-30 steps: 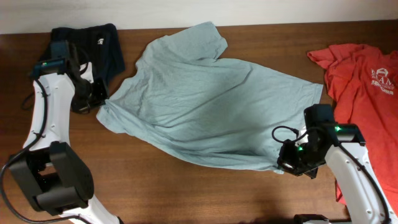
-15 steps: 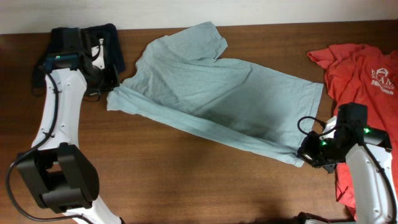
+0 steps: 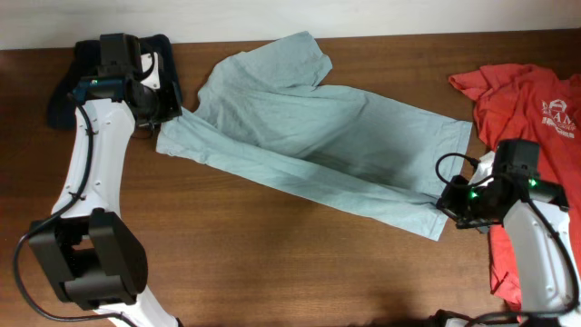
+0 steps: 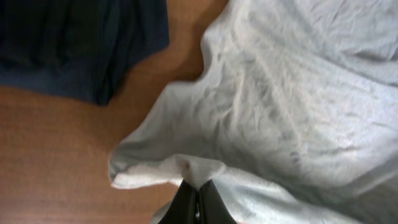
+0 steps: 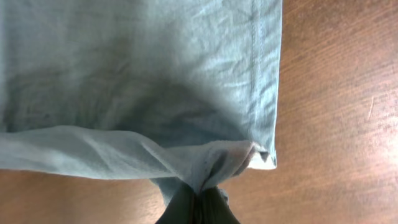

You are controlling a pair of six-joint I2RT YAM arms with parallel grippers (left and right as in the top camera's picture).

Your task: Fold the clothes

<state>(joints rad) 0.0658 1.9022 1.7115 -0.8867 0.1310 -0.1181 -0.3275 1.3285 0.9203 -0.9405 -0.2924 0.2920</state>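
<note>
A pale blue-grey T-shirt [image 3: 309, 136] lies in a long diagonal band across the table, with one sleeve toward the far edge. My left gripper [image 3: 169, 113] is shut on a pinch of its left end, seen close in the left wrist view [image 4: 198, 186] with the cloth [image 4: 292, 106] bunched at the fingertips. At the shirt's lower right corner my right gripper [image 3: 447, 207] is shut on the cloth; the right wrist view shows the gripper [image 5: 200, 190] holding a gathered fold of the shirt [image 5: 143, 74] near its hem. A coral-red T-shirt [image 3: 526, 109] with a white print lies at the right.
A dark navy garment [image 3: 154, 54] lies at the far left corner, right behind the left gripper, and shows again in the left wrist view [image 4: 74, 43]. The red shirt reaches down beside the right arm. Bare brown table [image 3: 272, 254] fills the near side.
Both grippers carried the shirt's near edge away from the front. The left went up and right toward the navy garment, the right went right and up. The shirt narrowed into a band.
</note>
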